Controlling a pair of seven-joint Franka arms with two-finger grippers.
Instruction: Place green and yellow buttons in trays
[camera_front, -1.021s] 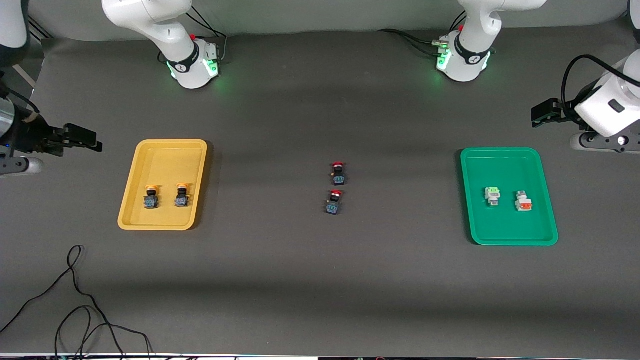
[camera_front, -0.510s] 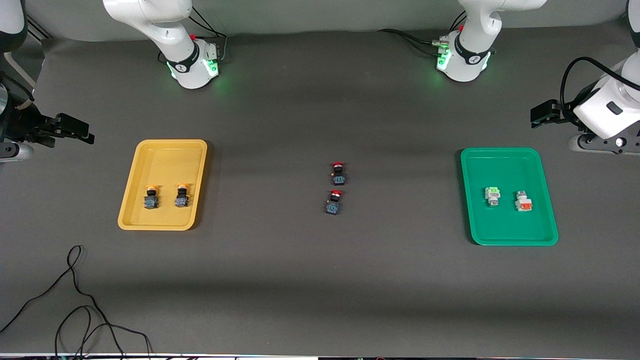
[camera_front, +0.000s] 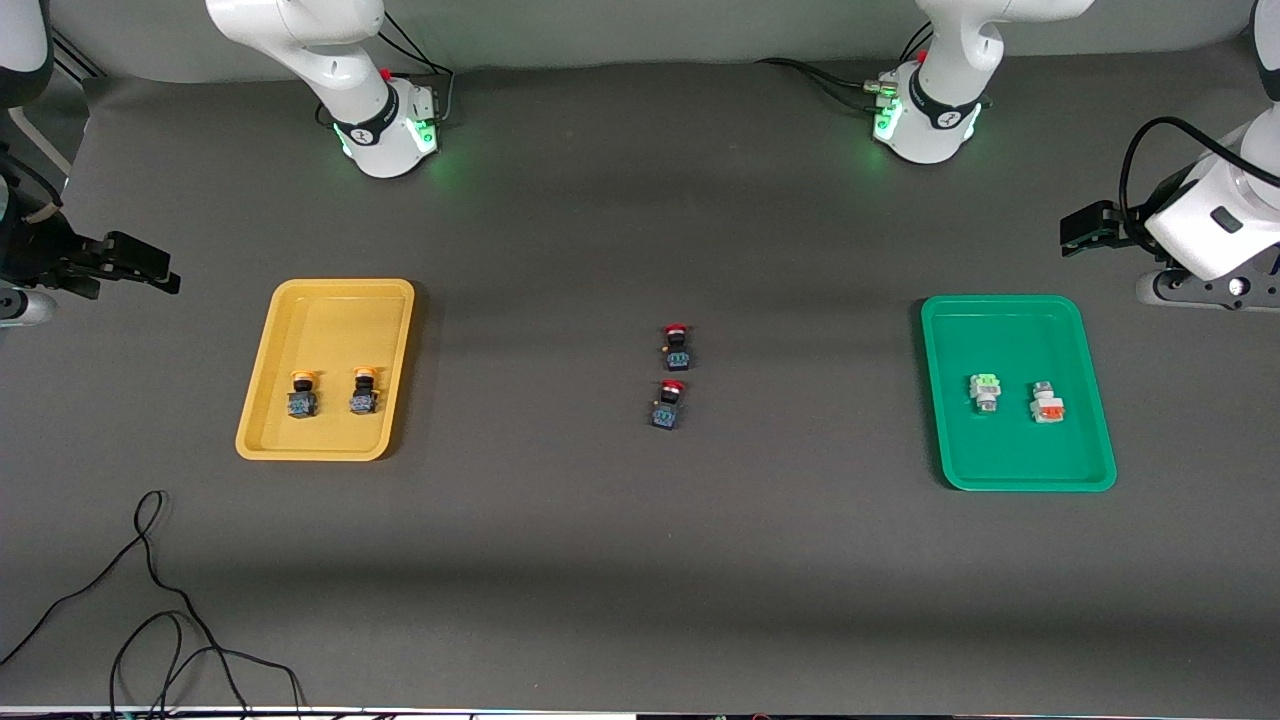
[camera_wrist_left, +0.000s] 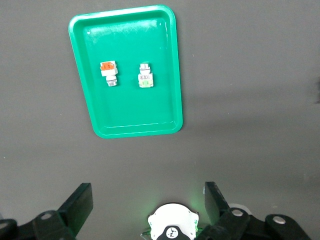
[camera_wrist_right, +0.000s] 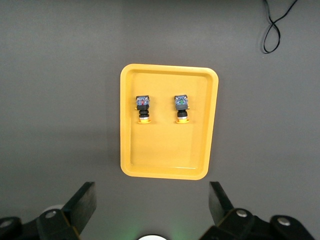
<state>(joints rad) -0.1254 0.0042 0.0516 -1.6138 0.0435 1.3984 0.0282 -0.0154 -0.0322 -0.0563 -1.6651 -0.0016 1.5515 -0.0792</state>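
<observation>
Both jaws gape wide, holding nothing

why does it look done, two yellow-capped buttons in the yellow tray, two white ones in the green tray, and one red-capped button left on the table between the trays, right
Not quite: two red-capped buttons lie on the table between the trays, not one, as the front view shows. The rest holds: two yellow-capped buttons sit in the yellow tray, two white ones in the green tray.
</observation>
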